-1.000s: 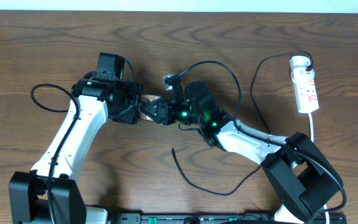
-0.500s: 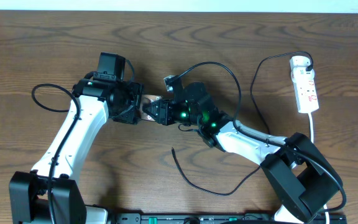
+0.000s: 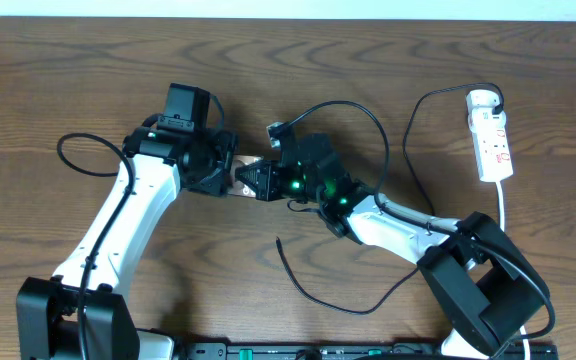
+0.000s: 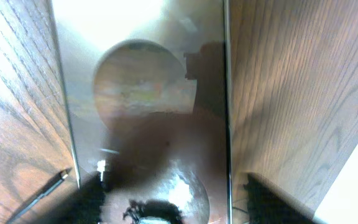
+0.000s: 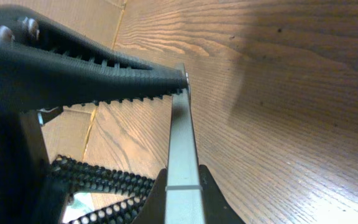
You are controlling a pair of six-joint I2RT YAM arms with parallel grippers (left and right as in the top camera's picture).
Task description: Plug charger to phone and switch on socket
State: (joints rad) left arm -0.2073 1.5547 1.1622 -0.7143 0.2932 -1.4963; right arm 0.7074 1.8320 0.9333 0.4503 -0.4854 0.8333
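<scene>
A robotics lab bench — a left arm (image 3: 118, 215) and right arm (image 3: 398, 232) mounted along a wood-grain table (image 3: 68, 80), white power strip (image 3: 492, 135) on top.

Entry 1: we recorded a dark brown wood-grain table (image 3: 88, 80) filling the overhead view
Entry 2: we noted a pale strip (image 3: 268, 8) running along its far edge
Entry 3: we logged a black bar (image 3: 298, 351) with green marks at the near edge

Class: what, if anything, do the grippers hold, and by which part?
The phone, held by the right arm. The left gripper is closing on the end nearer the left arm, and the right gripper appears to pinch the opposite end.
</scene>
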